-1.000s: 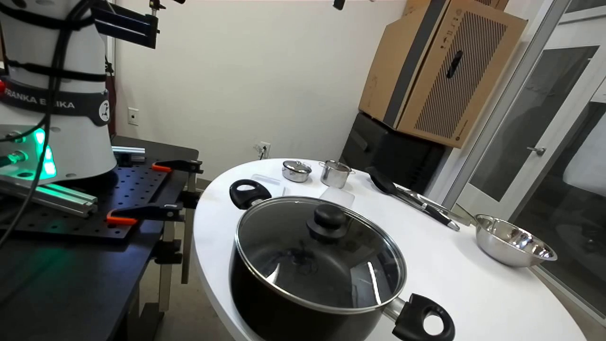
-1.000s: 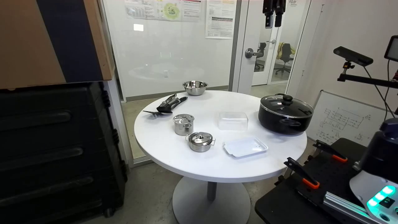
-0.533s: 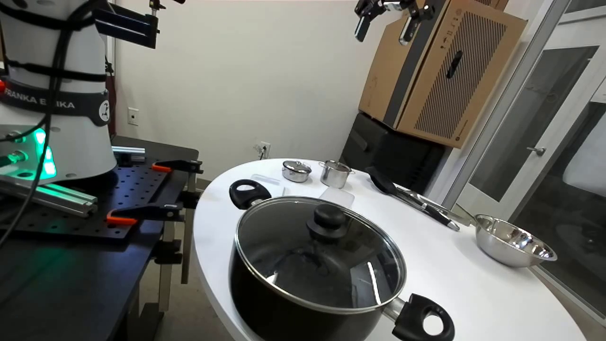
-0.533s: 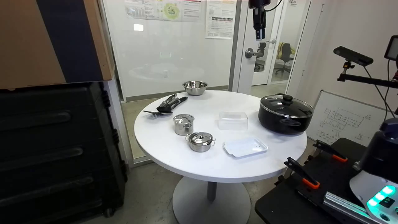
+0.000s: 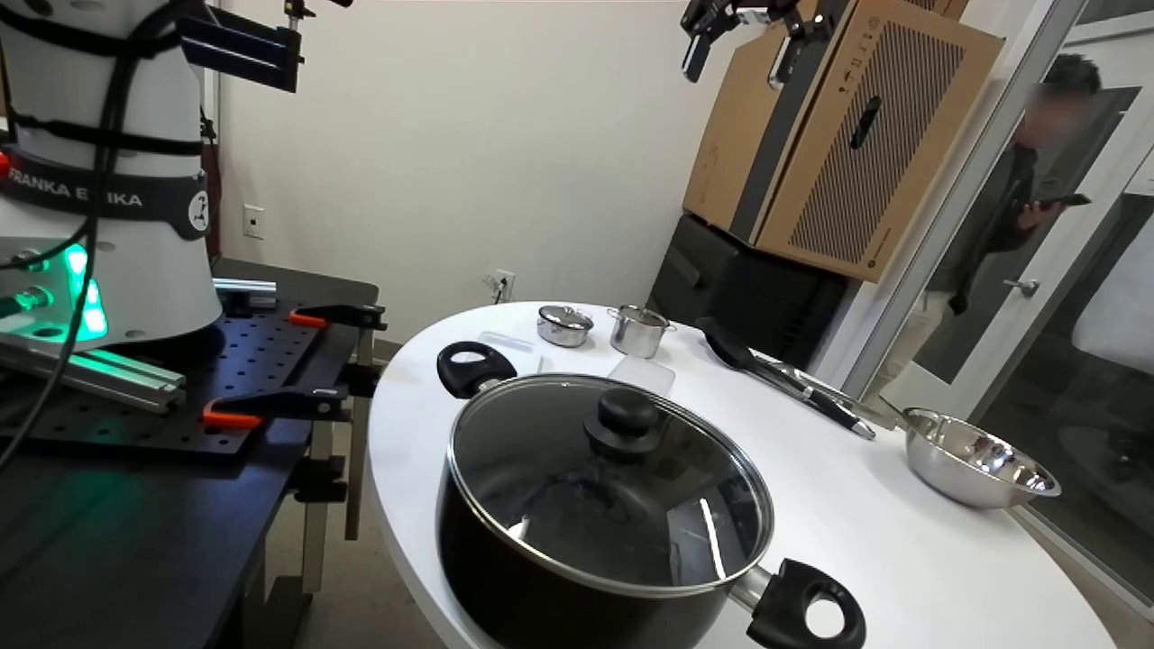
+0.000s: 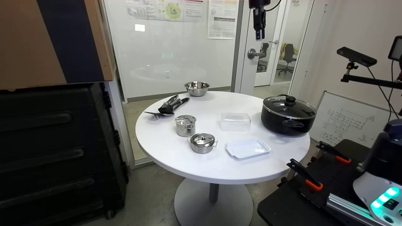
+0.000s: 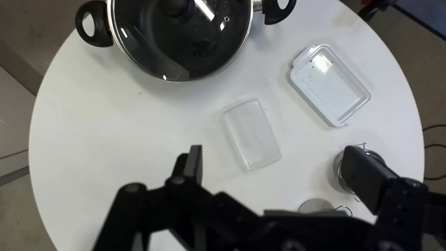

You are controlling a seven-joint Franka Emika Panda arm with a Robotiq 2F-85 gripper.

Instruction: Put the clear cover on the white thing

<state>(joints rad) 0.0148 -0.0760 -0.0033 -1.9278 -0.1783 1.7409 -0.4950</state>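
While the clear cover [image 7: 251,134] lies on the white table [image 7: 104,146], the white tray [image 7: 330,87] sits near it, with a gap between them. A big black pot [image 6: 282,122] and two little silver pots [image 6: 202,147] stand near too. Up above, I see the tool [image 5: 736,74], its two fingers [image 7: 366,177] spread wide.

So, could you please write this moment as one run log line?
gripper: open, above table | clear cover: on table, ungrasped | white tray: uncovered | placement: not yet done
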